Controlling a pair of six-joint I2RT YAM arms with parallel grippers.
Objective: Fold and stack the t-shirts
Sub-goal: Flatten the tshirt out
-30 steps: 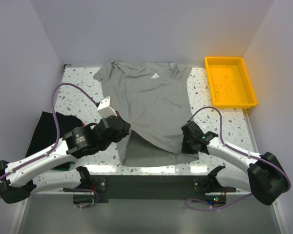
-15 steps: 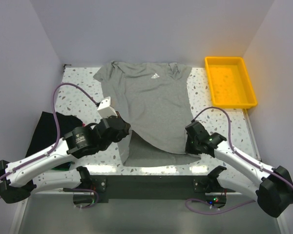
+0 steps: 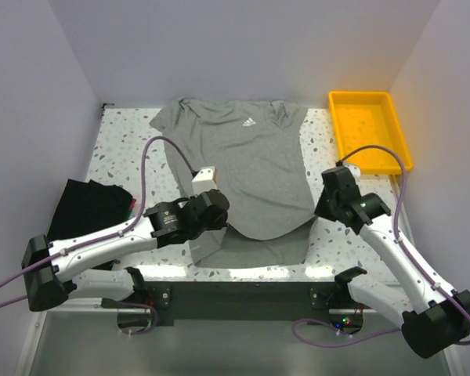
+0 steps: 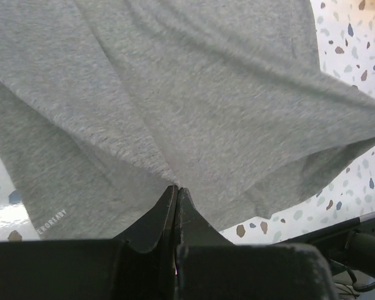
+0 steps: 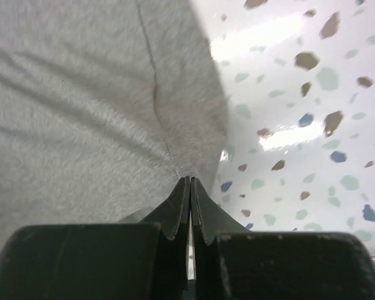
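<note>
A heather-grey t-shirt (image 3: pixel 247 160) with a small white chest logo lies flat mid-table, collar at the far side. My left gripper (image 3: pixel 222 221) is shut on its near-left hem, and my right gripper (image 3: pixel 320 210) is shut on its near-right hem. The top layer is lifted over the lower layer near the front edge. The left wrist view shows my left gripper (image 4: pixel 177 186) pinching grey fabric (image 4: pixel 175 94). The right wrist view shows my right gripper (image 5: pixel 189 179) pinching the shirt's edge (image 5: pixel 100 100). A folded black t-shirt (image 3: pixel 86 210) lies at the left. No green shirt shows.
A yellow plastic tray (image 3: pixel 342 125) stands at the far right on the speckled table (image 3: pixel 125 149). White walls close in the left, right and far sides. The arm bases sit along the near edge.
The right gripper has moved away from the near edge, carrying the grey shirt's hem toward the far side. The left one shifted right. The lifted layer now bares more of the lower layer at the right.
</note>
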